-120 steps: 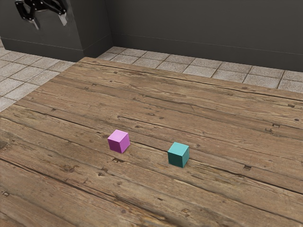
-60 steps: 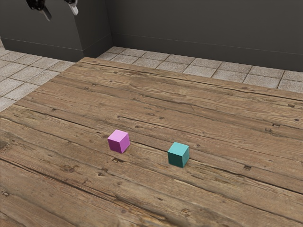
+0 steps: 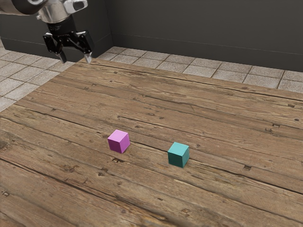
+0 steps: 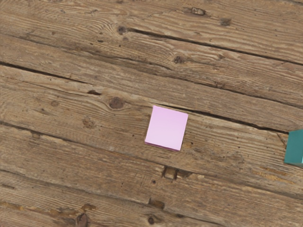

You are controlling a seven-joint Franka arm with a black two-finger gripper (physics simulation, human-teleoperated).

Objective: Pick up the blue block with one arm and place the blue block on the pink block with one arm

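A teal-blue block [image 3: 178, 154] rests on the wooden table [image 3: 189, 109], a short way to the exterior view's right of a pink block [image 3: 118, 141]. Both blocks stand apart from each other. My gripper [image 3: 75, 57] hangs high over the pink block, fingers spread and open, nothing between them. In the wrist view the pink block [image 4: 166, 127] lies almost straight under my hand, and the blue block [image 4: 295, 148] is cut off at the picture's edge.
The table's far edge meets a tiled floor [image 3: 199, 66] with dark walls [image 3: 203, 23] behind it. Wide plank surface surrounds both blocks on every side.
My gripper rose toward the picture's top edge, then came down and to the exterior view's right, with more of the arm now visible. The blocks stayed put.
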